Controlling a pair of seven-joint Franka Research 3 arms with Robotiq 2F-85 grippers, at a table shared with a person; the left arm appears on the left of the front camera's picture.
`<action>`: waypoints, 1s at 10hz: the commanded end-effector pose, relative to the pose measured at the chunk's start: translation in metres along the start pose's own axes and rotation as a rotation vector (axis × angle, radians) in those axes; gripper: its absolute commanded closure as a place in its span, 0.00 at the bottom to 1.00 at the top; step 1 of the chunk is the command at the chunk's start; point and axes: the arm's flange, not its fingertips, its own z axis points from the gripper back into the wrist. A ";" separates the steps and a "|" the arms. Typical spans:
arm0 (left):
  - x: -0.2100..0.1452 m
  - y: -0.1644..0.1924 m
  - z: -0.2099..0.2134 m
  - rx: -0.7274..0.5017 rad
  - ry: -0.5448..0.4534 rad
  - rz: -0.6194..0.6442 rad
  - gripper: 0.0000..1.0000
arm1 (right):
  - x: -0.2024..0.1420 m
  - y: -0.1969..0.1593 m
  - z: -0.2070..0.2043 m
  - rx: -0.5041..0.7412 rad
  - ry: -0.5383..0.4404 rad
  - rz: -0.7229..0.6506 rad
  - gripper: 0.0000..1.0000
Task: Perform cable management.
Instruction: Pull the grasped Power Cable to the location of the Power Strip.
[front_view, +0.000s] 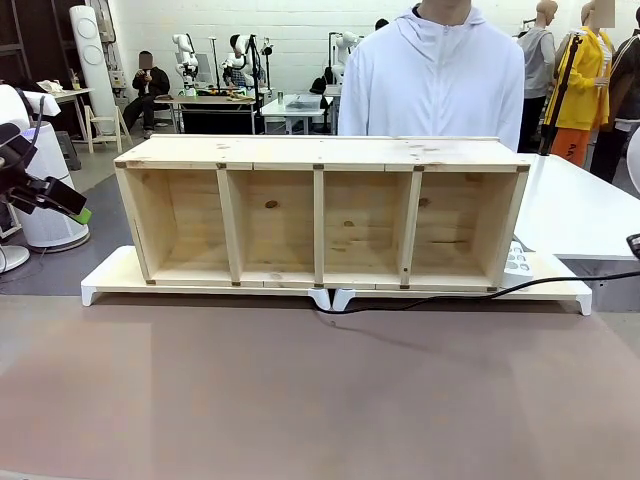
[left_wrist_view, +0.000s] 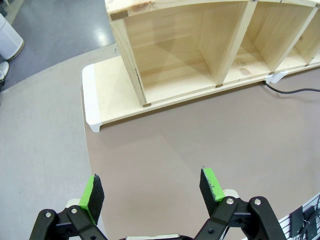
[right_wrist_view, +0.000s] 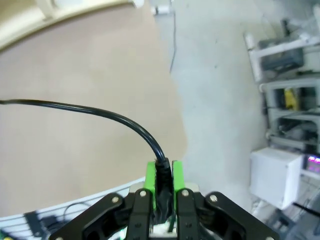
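The right jaws are closed tight on the cable (right_wrist_view: 115, 117), its black end pinched between the green pads (right_wrist_view: 150, 176). From there the cord arcs up and away to the left of the right wrist view, over the brown bench (front_view: 300, 400) near its edge. In the front view the same cord runs along the bench from under the middle of the white risers (front_view: 105, 278) out to the picture's right edge. A wooden shelf unit (front_view: 320, 150) with four open compartments stands on the risers, and a white power strip (front_view: 516, 262) peeks out at its right end. A person in a white hooded jacket (front_view: 430, 80) stands behind the shelf at the far side. The left arm (front_view: 30, 185) hangs at the left end of the shelf, off to the side. Its jaws are spread wide with nothing between them, above bare bench surface, well apart from the cable.
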 end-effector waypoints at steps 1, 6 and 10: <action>0.001 0.000 -0.002 0.001 -0.006 0.001 0.00 | 0.034 -0.012 0.002 -0.031 -0.036 0.096 0.84; 0.001 0.000 -0.002 0.001 -0.006 0.001 0.00 | 0.112 -0.011 0.011 0.121 -0.058 0.102 0.84; 0.001 0.000 -0.002 0.001 -0.006 0.001 0.00 | 0.159 -0.019 0.015 0.203 -0.070 0.082 0.84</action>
